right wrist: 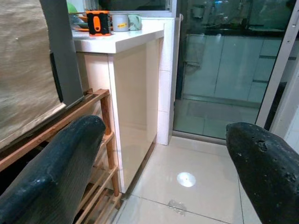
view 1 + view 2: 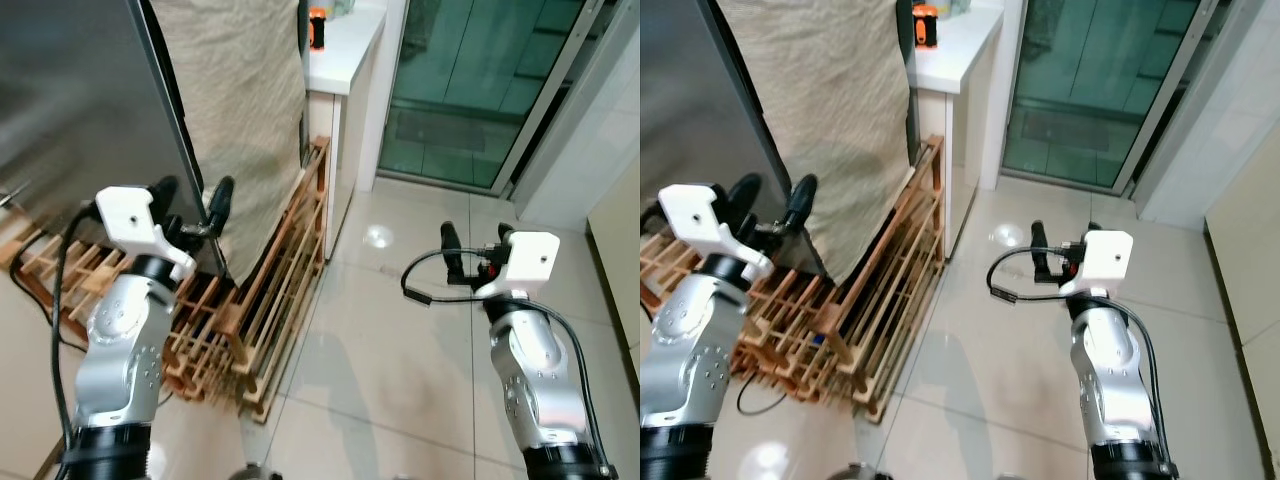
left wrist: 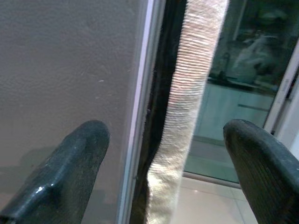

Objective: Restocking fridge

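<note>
The fridge's grey door fills the upper left, its dark edge slanting down toward my left gripper. That gripper is open, one finger on each side of the door edge, with nothing clamped. A beige cloth hangs just behind the edge. My right gripper is open and holds nothing, raised over the tiled floor to the right.
A low wooden slatted rack lies on the floor under the fridge and cloth. Behind it is a white counter with an orange-and-black object. A glass sliding door closes the back right.
</note>
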You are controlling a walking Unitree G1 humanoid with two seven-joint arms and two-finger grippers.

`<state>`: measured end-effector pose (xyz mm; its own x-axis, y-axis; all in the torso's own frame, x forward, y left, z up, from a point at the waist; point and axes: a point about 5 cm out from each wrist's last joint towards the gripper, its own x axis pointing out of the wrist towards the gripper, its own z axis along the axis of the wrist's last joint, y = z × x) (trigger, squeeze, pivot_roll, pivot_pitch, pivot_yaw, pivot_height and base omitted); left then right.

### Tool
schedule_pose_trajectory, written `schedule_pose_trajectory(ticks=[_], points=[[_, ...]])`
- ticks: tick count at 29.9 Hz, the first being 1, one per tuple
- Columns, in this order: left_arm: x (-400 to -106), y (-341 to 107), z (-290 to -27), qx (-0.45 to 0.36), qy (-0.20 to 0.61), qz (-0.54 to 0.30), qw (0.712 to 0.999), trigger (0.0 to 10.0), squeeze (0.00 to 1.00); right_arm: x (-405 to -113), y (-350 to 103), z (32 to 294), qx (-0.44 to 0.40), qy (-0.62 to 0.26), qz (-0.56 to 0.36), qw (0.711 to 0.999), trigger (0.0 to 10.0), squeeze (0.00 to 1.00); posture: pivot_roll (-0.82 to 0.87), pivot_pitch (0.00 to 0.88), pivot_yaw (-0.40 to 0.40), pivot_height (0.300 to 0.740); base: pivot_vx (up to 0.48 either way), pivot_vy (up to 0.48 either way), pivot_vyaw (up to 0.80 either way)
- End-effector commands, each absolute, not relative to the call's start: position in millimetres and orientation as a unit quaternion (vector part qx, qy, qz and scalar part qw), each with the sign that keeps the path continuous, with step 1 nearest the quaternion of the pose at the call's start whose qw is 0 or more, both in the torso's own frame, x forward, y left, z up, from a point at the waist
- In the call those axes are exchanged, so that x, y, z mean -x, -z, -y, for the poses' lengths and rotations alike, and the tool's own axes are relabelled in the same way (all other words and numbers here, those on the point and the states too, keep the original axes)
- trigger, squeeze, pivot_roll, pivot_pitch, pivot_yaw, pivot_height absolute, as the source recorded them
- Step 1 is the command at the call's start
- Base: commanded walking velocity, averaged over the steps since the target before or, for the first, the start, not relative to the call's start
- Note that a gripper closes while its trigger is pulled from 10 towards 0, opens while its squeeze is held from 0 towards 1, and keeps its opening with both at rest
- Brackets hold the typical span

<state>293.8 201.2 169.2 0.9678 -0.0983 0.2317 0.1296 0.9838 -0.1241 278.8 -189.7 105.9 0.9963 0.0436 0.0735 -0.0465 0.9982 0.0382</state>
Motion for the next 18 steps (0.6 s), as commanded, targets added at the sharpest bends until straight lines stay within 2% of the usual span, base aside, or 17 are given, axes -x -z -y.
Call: schedule_pose_trajectory(ticks=[1,8,18], points=[[-304.0,-177.1,-196.4,0.061,0.046,0.127,0.989,10.0,0.00,-283.9,-111.8,190.5,-0.017,-0.022,0.042,0.999,10.0,0.00,-0.09,0.017,0.002,0.740,0.000,0.000,0.00],[-325.8,-188.6,-181.0,0.066,0.040,0.135,0.988,10.0,0.00,-293.0,-126.1,193.2,-0.004,-0.024,0.062,0.998,10.0,0.00,-0.13,0.017,0.009,0.740,0.000,0.000,0.00],[-318.5,-193.2,-171.3,0.079,0.093,0.135,0.983,10.0,0.00,-283.5,-119.9,200.5,-0.002,-0.005,0.052,0.999,10.0,0.00,-0.14,0.035,0.027,0.740,0.000,0.000,0.00]])
